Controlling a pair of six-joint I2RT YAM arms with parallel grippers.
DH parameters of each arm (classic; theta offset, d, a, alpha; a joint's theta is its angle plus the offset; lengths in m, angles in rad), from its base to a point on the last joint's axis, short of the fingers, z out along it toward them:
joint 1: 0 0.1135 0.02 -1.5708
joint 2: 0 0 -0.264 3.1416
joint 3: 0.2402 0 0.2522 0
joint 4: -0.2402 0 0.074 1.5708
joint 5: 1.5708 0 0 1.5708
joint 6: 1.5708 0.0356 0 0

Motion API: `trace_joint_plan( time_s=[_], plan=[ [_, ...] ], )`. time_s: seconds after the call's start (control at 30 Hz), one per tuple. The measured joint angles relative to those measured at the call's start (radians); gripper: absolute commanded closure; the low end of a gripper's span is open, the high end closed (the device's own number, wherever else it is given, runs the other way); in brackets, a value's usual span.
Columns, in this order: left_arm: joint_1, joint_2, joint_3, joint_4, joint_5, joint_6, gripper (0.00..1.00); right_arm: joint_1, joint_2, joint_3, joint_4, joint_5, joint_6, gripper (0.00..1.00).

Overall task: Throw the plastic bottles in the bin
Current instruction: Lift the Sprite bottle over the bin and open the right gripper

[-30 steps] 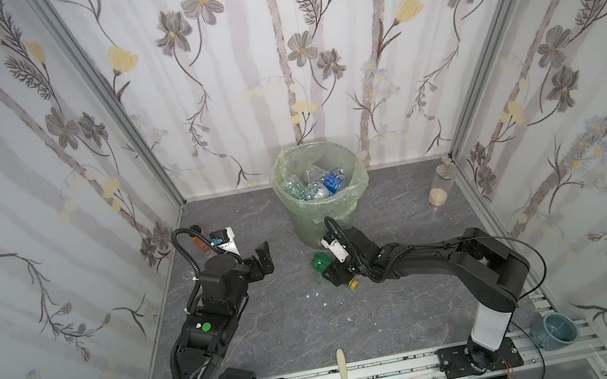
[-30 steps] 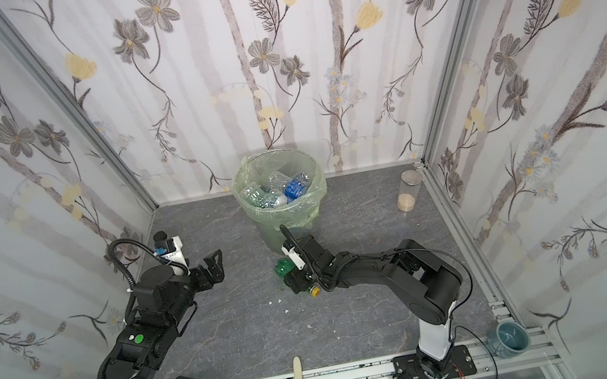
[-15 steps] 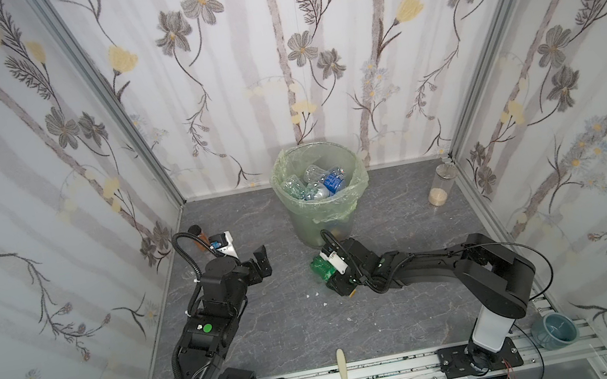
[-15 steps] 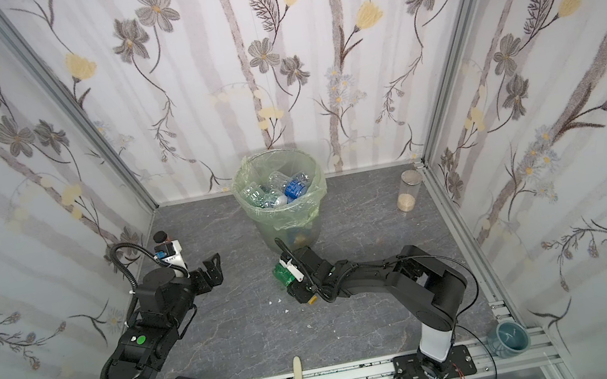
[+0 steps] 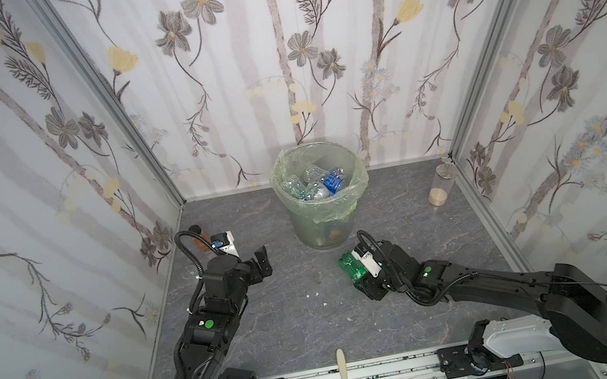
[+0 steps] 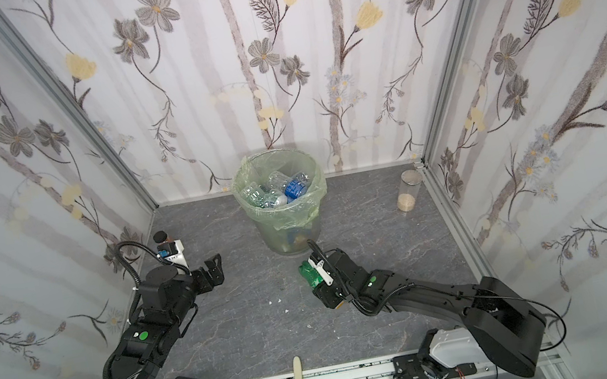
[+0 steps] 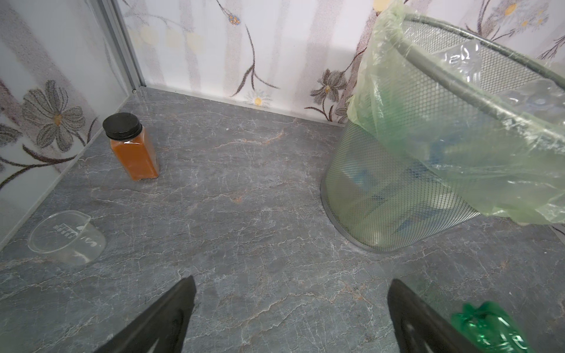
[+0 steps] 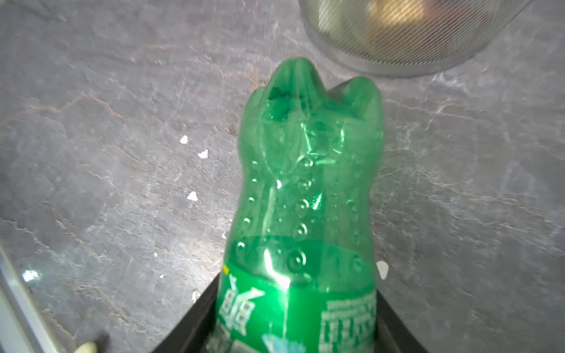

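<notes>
- The right end effector is closed around the labelled middle of a crumpled, translucent green plastic bottle. One black jaw presses on each side of the label.
- In both top views this green plastic bottle sits low, close to the dark grey, stone-patterned counter. Whether it is clear of the surface cannot be told.
- The bottle's long axis points forward out of the jaws. Its lobed base leads, and its cap end is hidden behind the grip.
- A round grey-green mesh bin, lined with a pale green plastic bag folded over its rim, stands just beyond the bottle's base, towards the back wall.
- The bin's rim looks higher than the held bottle, so the drop probably calls for a lift first, then a short reach forward over the opening.
- Several clear and blue-labelled plastic bottles already lie inside the bin.
- The left end effector is spread wide and holds nothing. It hangs above bare counter, farther from the bin than the right one.
- An amber jar with a black lid and a clear measuring cup stand near the left wall, well apart from the bottle.
</notes>
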Motion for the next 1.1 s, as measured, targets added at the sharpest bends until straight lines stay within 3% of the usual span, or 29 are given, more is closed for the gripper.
trace_joint_plan(
  time_s=[0.17, 0.3, 0.33, 0.4, 0.47, 0.6, 0.73, 1.1],
  plan=[
    [0.001, 0.025, 0.000, 0.000, 0.003, 0.003, 0.00, -0.038, -0.128, 0.190, -0.087, -0.012, -0.037, 0.52],
    [0.003, 0.037, 0.000, 0.001, 0.006, 0.009, 0.00, -0.171, -0.058, 0.475, -0.091, -0.034, -0.076, 0.52],
    [0.004, 0.041, 0.000, 0.002, 0.010, 0.011, 0.00, -0.192, -0.018, 0.551, -0.093, -0.045, -0.084, 0.49],
    [0.005, 0.051, 0.000, 0.008, 0.014, 0.012, 0.00, -0.243, 0.121, 0.763, -0.083, -0.082, -0.099, 0.25],
    [0.006, 0.064, 0.004, 0.010, 0.022, 0.012, 0.00, -0.287, 0.293, 0.992, -0.087, -0.106, -0.105, 0.09],
    [0.008, 0.089, 0.031, 0.018, 0.040, 0.013, 0.00, -0.346, 0.583, 1.321, -0.160, -0.129, -0.126, 0.02],
    [0.011, 0.100, 0.040, 0.040, 0.026, 0.013, 0.00, -0.352, 0.573, 1.299, -0.219, -0.154, -0.147, 0.00],
    [0.036, 0.232, -0.047, 0.261, -0.120, 0.000, 0.00, -0.430, 0.106, 0.779, -0.065, -0.109, -0.164, 0.00]
  ],
)
